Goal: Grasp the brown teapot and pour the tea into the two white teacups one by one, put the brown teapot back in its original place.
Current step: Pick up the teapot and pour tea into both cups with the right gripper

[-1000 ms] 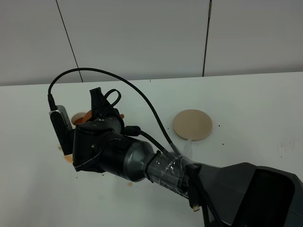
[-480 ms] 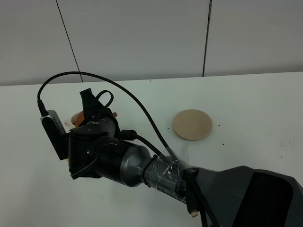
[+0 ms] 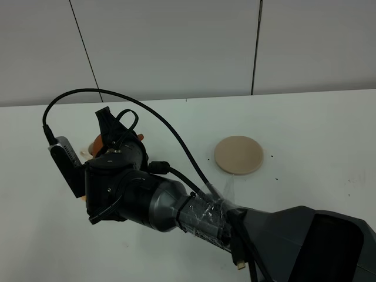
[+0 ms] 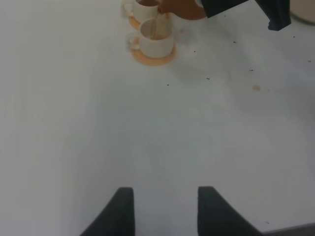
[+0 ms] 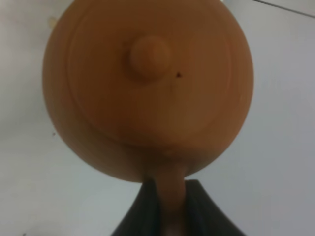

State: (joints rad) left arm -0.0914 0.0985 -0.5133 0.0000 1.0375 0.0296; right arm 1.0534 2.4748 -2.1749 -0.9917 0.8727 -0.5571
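White tabletop (image 3: 317, 123) under pale panelled wall (image 3: 176, 47); right end effector (image 5: 167, 206) clenched on teapot (image 5: 147, 88) handle, left end effector (image 4: 165, 206) released.

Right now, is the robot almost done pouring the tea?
About halfway. The right gripper holds the brown teapot by its handle, and a thin stream runs into the nearer white teacup. The farther teacup already looks filled. Left to do: finish pouring and set the teapot on the empty tan coaster.

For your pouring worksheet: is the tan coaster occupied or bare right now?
Bare. The tan coaster has nothing on it; the brown teapot is held by its handle in the right gripper.
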